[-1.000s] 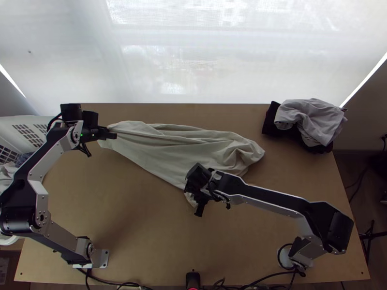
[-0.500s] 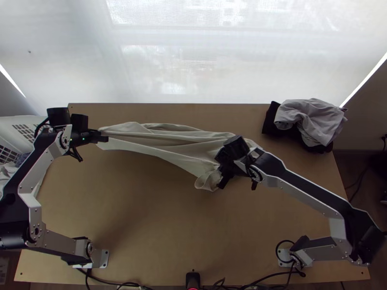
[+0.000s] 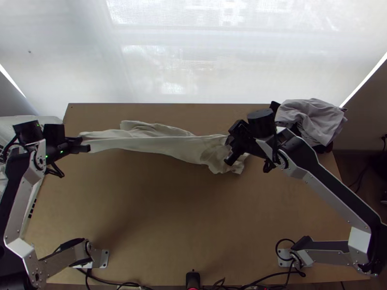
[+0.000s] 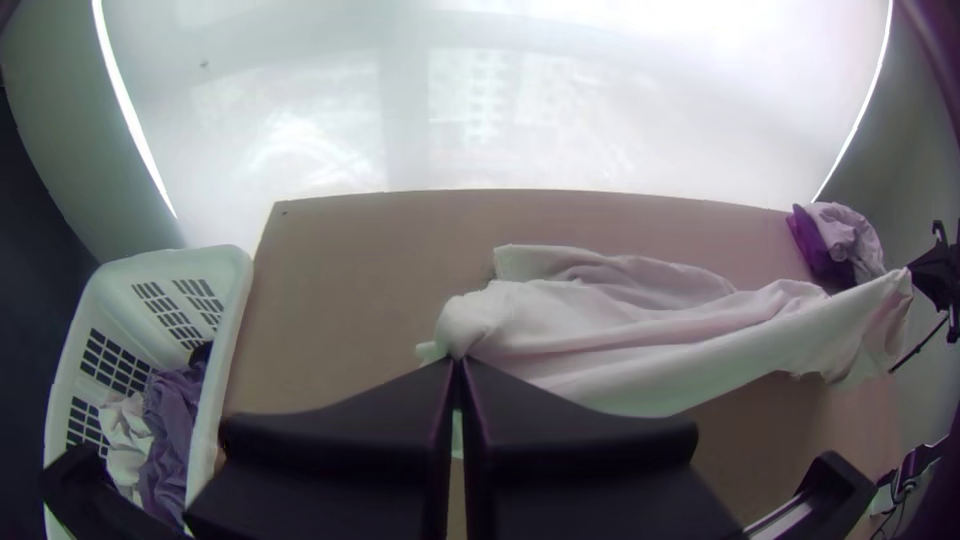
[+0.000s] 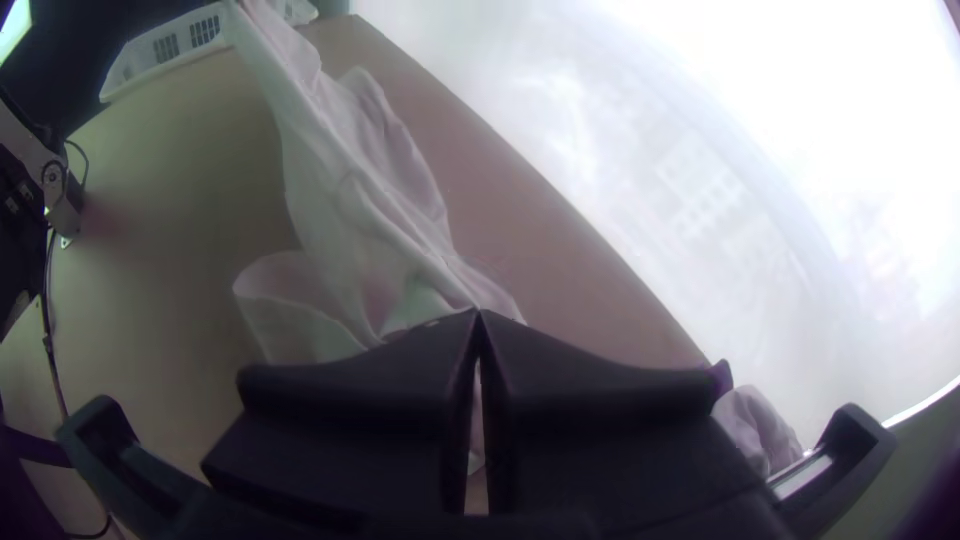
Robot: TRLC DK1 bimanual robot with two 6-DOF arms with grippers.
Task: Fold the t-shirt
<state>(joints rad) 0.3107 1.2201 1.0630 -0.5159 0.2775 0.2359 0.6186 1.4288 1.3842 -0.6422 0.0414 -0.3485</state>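
White basket at left. T-shirt's left end is pinched between closed fingers of left gripper. Cloth is drawn lengthwise, loosely bunched, toward the table's far side; wood is exposed nearer. Its right part is clamped by right gripper, fingers closed, near the clothes pile.

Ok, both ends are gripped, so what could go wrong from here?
The t-shirt is drawn taut between the left gripper and right gripper, so more pull might slip it out of one. Cloth bunched by the right gripper could get laid down crumpled. The right arm, close beside the grey garment, might nudge it.
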